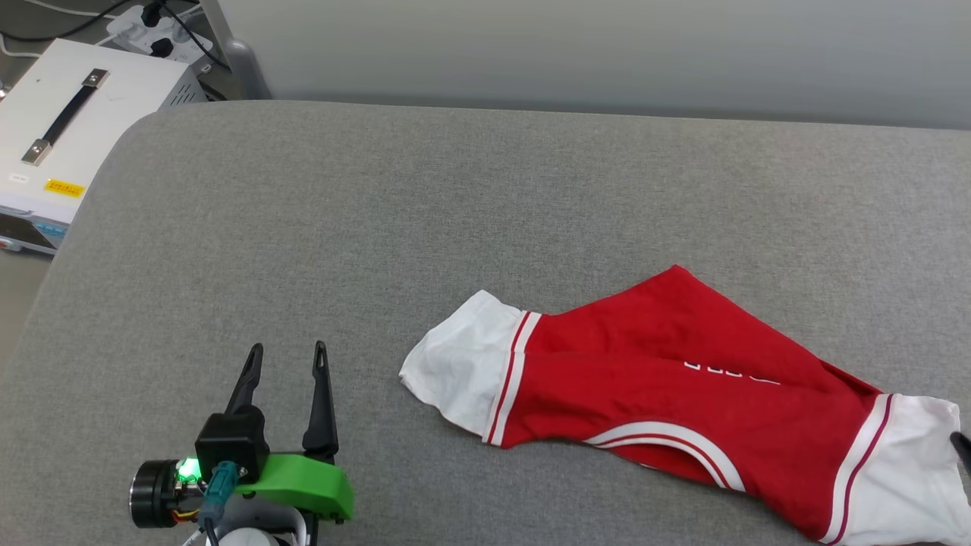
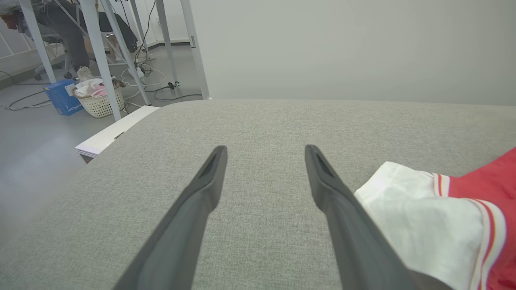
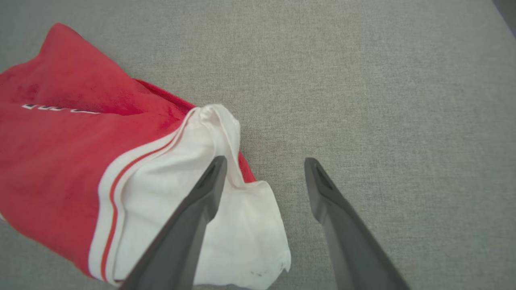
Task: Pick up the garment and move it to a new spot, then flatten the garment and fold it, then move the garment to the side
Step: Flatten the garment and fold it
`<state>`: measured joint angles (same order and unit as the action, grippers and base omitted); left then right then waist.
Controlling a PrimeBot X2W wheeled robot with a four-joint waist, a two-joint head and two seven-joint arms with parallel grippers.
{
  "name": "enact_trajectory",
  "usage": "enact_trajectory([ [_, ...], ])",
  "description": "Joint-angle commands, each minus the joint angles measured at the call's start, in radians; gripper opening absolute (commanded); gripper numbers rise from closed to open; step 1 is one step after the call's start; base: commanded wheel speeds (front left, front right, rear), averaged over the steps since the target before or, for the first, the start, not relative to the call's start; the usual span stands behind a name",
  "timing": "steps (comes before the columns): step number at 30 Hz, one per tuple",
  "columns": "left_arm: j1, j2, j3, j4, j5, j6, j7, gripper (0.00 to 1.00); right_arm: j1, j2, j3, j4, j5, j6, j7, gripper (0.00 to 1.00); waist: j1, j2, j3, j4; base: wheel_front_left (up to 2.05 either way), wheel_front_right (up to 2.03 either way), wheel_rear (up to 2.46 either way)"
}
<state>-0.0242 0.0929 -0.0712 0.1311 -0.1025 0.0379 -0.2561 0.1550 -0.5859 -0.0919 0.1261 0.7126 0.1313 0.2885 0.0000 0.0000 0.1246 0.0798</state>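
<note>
The red jersey T-shirt with white short sleeves (image 1: 667, 379) lies bunched in a long band on the near right part of the grey fabric-covered table (image 1: 379, 212). One white sleeve points left and the other reaches the right edge. To its left, apart from the cloth, the left gripper (image 1: 288, 349) has its two dark fingers spread wide and empty. The right gripper (image 3: 265, 161) is also wide apart and grips nothing. One of its fingers (image 3: 193, 209) is over the right-hand sleeve, the other over bare table.

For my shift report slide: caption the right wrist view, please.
Open right gripper at the white sleeve of the bunched red garment, lying on a grey fabric surface.
</note>
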Motion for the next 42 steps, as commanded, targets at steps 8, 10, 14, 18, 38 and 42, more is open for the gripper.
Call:
enact_trajectory([
  [8,0.010,-0.009,-0.002,-0.024,0.025,-0.012,-0.006,1.00,-0.091,-0.079,-0.033,-0.217,-0.027,-0.001,0.028,1.00,0.0000,0.0000,-0.008,0.002,0.00,0.00,0.00],
  [10,0.006,-0.010,-0.006,-0.032,0.030,-0.015,-0.006,1.00,-0.136,-0.117,-0.010,-0.257,-0.018,-0.001,0.087,1.00,0.0000,0.0000,-0.003,0.005,0.00,0.00,0.00],
  [14,-0.006,-0.012,-0.020,-0.046,0.043,-0.023,-0.006,1.00,-0.228,-0.190,0.090,-0.284,0.021,-0.001,0.267,1.00,0.0000,0.0000,0.015,0.018,0.00,0.00,0.00],
  [18,-0.021,-0.015,-0.032,-0.053,0.049,-0.028,-0.006,1.00,-0.329,-0.222,0.206,-0.257,0.057,-0.001,0.472,1.00,0.0000,0.0000,0.038,0.033,0.00,0.00,0.00],
  [38,-0.101,-0.035,-0.061,-0.035,0.038,-0.026,-0.006,1.00,-0.544,-0.159,0.708,0.216,0.000,-0.001,0.549,1.00,0.0000,0.0000,0.161,0.105,0.00,0.00,0.00],
  [42,-0.093,-0.036,-0.053,-0.026,0.038,-0.022,-0.006,1.00,-0.568,-0.141,0.748,0.238,0.049,-0.001,0.470,0.00,0.0000,0.0000,0.139,0.090,0.00,0.00,0.00],
])
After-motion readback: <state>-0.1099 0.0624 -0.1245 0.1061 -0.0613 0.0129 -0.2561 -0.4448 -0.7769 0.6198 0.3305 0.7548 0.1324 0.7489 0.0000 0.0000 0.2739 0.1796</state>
